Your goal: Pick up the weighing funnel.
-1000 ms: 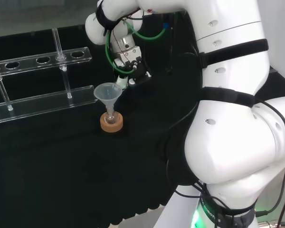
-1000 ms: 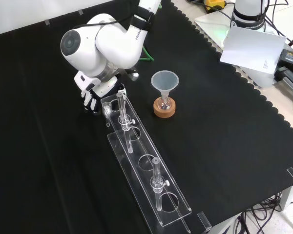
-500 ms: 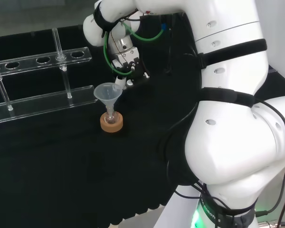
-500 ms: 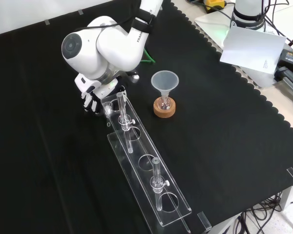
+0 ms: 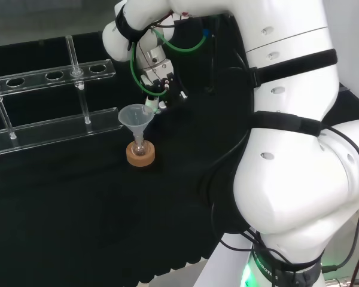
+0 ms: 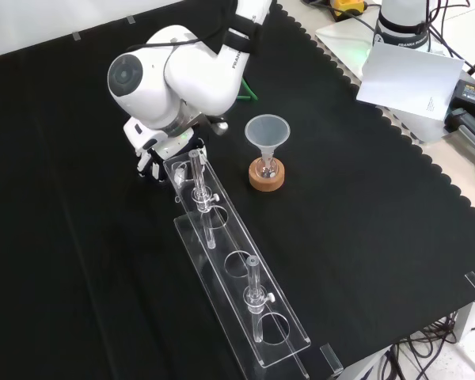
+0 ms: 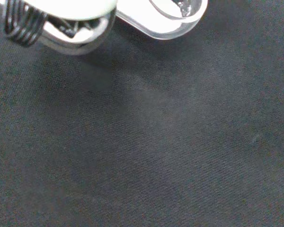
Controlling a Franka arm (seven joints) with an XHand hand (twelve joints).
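The hand (image 6: 149,150) is hovering over the black cloth (image 6: 79,261) at the far end of the clear rack (image 6: 237,277), left of the funnel (image 6: 267,133) in the front view. A clear rounded piece, apparently the weighing funnel (image 7: 166,22), is lying close under the palm in the wrist view. Whether the hand is gripping it cannot be told.

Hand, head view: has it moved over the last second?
Yes, slightly. The hand has shifted up and to the left, judged against the funnel, which has stayed put.

Matt woven cloth (image 6: 380,198) lies under a glossy clear rack (image 6: 224,240).
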